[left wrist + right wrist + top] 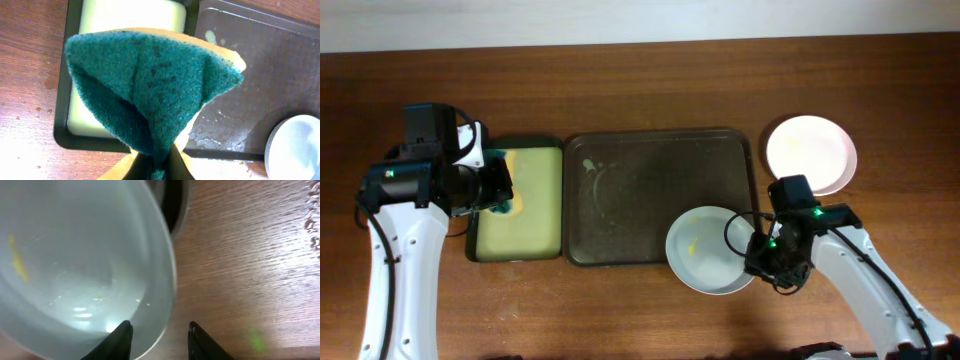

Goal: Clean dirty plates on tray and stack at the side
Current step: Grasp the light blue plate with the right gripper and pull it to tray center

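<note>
Brown wood table seen from above, with a large dark tray at its centre, its surface marked with wet streaks. We see a pale grey-blue plate at the tray's lower right corner. It lies partly on the tray and overhangs the rim onto the wood, and it has a yellow smear inside. The right gripper sits at that plate's right edge. Its wrist view shows the fingers apart with the plate's rim between them, clamping nothing. A white plate rests on the table just beyond the tray's upper right corner. Just left of the dark tray lies a smaller tray lined in yellow-green. Above it, the left gripper is pinched tight on a folded green sponge.
</note>
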`<state>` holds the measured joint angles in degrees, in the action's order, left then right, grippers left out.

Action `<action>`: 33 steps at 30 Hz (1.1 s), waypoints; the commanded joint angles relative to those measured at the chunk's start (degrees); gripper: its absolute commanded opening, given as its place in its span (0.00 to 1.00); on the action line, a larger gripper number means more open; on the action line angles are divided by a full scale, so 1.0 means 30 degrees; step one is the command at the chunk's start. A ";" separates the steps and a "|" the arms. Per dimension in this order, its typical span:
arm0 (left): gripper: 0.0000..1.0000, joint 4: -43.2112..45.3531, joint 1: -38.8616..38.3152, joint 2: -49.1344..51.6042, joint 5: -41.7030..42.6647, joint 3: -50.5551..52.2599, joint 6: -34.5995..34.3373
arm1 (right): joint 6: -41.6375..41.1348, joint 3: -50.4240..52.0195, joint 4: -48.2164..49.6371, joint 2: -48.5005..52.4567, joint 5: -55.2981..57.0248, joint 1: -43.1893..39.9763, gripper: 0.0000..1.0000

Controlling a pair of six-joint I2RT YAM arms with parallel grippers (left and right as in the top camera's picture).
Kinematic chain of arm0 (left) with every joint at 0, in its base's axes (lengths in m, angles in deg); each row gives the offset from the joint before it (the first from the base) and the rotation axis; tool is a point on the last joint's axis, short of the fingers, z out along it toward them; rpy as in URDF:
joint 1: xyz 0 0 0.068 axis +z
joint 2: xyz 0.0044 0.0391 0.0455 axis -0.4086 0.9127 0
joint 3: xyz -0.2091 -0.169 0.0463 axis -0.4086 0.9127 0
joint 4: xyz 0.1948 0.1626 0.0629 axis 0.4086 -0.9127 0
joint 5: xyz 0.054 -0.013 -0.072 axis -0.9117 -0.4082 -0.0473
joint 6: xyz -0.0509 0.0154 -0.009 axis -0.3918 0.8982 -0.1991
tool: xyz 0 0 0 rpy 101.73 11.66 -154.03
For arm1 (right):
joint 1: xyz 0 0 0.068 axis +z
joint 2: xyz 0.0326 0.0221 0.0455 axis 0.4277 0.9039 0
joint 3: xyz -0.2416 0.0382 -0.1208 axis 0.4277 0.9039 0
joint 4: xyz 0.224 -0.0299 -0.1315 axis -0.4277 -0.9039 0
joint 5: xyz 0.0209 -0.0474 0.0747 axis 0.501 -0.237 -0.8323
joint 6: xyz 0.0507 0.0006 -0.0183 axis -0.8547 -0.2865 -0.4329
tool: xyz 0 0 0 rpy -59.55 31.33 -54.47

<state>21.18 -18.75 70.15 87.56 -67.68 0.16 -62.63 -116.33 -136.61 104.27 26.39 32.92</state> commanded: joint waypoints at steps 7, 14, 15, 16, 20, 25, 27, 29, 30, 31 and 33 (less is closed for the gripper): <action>0.00 -0.0029 -0.0044 -0.0109 0.0219 -0.0073 0.0306 | -0.0809 -0.1989 0.3155 0.1851 0.0619 0.0095 0.04; 0.00 0.0102 -0.0044 -0.0109 0.0219 -0.0073 0.0306 | 0.1282 -0.5107 0.8378 0.6142 0.0809 0.1566 0.04; 0.00 0.0102 -0.0044 -0.0109 0.0219 -0.0073 0.0306 | 0.1107 -0.5107 0.9216 0.7322 0.0801 0.1931 0.04; 0.00 0.0109 -0.0044 -0.0109 0.0219 -0.0073 0.0306 | 0.0066 -0.5107 1.0244 0.8786 0.0656 0.2368 0.04; 0.00 0.0102 -0.0044 -0.0109 0.0219 -0.0073 0.0306 | 0.4131 -0.6513 0.8859 0.9253 -0.1100 0.2273 0.47; 0.00 0.0838 -0.1698 0.0831 -0.0102 -0.0073 0.0299 | 0.7074 -1.0469 0.5340 0.9522 -0.0634 0.0962 0.40; 0.00 0.1042 -0.2164 0.1778 -0.0525 -0.0073 0.0306 | 0.7074 -1.0426 0.5464 1.0222 -0.0627 0.1166 0.40; 0.00 0.1800 -0.2783 0.2652 -0.0372 -0.0073 -0.0342 | 0.7082 -1.0426 0.6069 1.1752 -0.0175 0.1224 0.33; 0.00 0.2157 -0.3191 0.2776 -0.0364 -0.0073 -0.0350 | 0.7074 -1.0426 0.6280 1.2444 -0.0131 0.1209 0.28; 0.00 0.2667 -0.4058 0.2914 -0.0393 -0.0073 -0.0495 | 0.7067 -1.0426 0.6448 1.3151 -0.0372 0.1231 0.24; 0.00 0.3592 -0.5115 0.3096 -0.0444 -0.0073 -0.1450 | 0.7060 -1.0426 0.6288 1.3486 -0.0845 0.1224 0.04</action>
<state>29.77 -30.43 78.59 86.08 -67.64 -1.04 -41.65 -147.65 -117.09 142.54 24.38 36.28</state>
